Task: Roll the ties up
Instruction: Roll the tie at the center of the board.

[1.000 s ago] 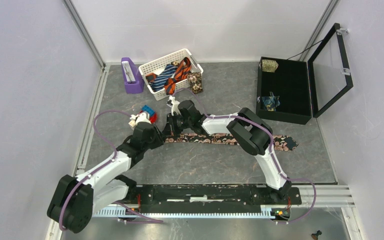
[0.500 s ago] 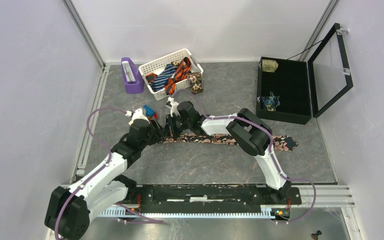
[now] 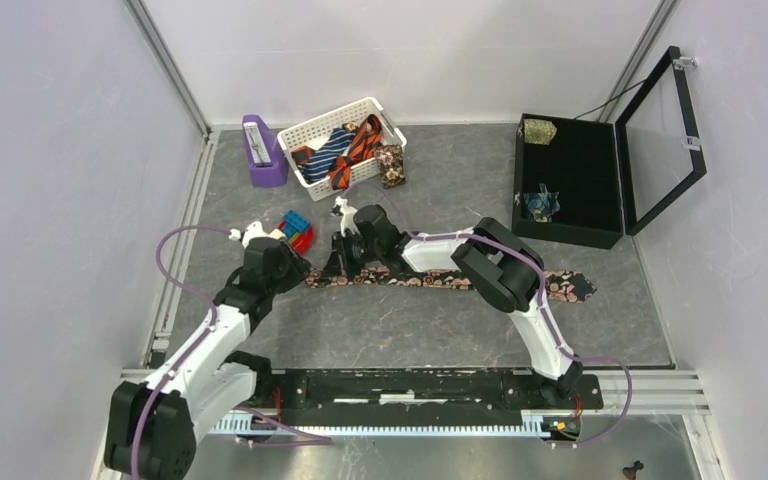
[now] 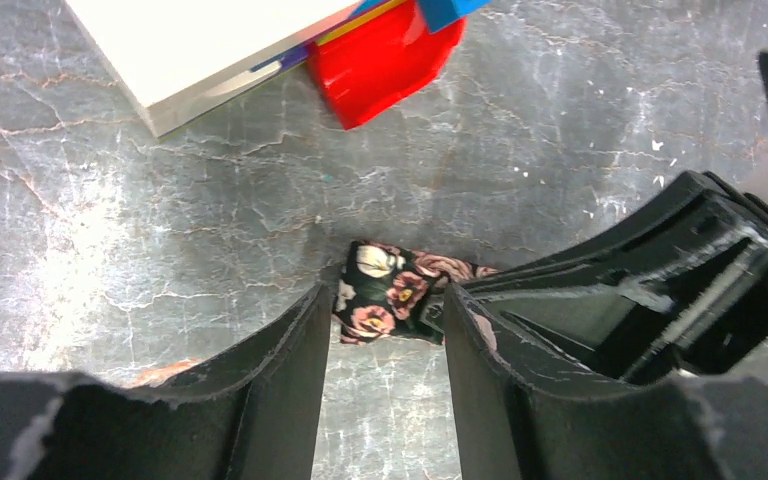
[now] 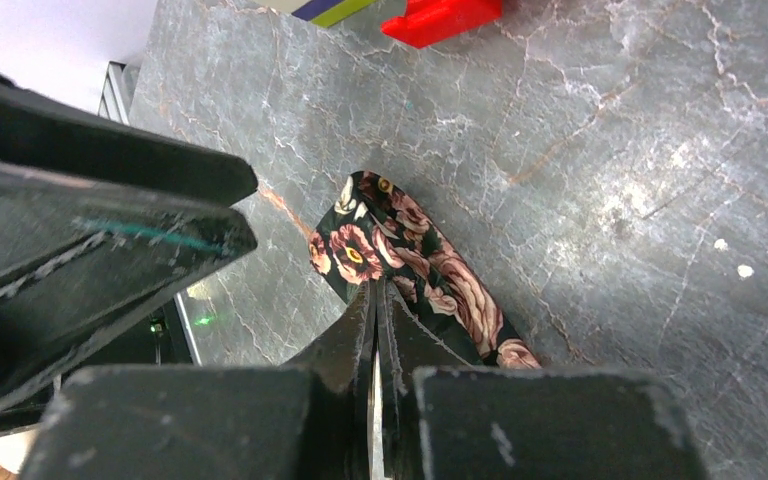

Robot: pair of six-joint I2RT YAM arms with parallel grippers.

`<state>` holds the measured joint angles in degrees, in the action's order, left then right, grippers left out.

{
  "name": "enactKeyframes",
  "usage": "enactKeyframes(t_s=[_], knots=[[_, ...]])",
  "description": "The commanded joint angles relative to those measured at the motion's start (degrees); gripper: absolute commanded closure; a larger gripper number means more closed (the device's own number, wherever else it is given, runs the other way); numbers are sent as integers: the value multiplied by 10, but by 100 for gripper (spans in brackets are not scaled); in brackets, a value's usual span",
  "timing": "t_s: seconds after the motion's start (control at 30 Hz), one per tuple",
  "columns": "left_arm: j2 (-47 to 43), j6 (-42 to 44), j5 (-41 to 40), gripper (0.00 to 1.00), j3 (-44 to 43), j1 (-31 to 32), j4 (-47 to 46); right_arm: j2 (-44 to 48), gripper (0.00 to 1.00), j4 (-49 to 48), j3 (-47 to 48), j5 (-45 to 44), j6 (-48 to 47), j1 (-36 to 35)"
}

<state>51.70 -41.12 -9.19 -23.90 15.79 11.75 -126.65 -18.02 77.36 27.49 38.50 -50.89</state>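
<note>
Half parting the left gripper (image 4: pixel 385 305), holding nothing, and hovering with the narrow end of the floral tie (image 5: pixel 360 250) lying just ahead of its tips, in line with the gap. Resting the right gripper (image 5: pixel 375 290), closed tight, on the fabric just behind that end; pinching or merely pinning, impossible to tell. Judging the left gripper nearer the free end, the tie's long axis running straight away from it, past the right gripper.

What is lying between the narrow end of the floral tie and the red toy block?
Nothing lies there: only bare grey tabletop separates the end of the floral tie from the red block. The left wrist view shows this best.
</note>
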Motion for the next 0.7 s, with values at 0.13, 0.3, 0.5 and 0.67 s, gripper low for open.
enactKeyframes(t_s=[0.13, 0.3, 0.5, 0.67], knots=[[27, -8, 90, 51, 34, -45, -84, 10, 97, -14, -18, 6, -7, -3], [30, -11, 90, 52, 45, -48, -94, 14, 97, -17, -24, 5, -6, -3], [9, -46, 117, 52, 60, -49, -88, 20, 97, -18, -25, 4, -5, -2], [-15, -76, 109, 54, 61, -49, -40, 19, 97, -19, -25, 4, -4, -3]])
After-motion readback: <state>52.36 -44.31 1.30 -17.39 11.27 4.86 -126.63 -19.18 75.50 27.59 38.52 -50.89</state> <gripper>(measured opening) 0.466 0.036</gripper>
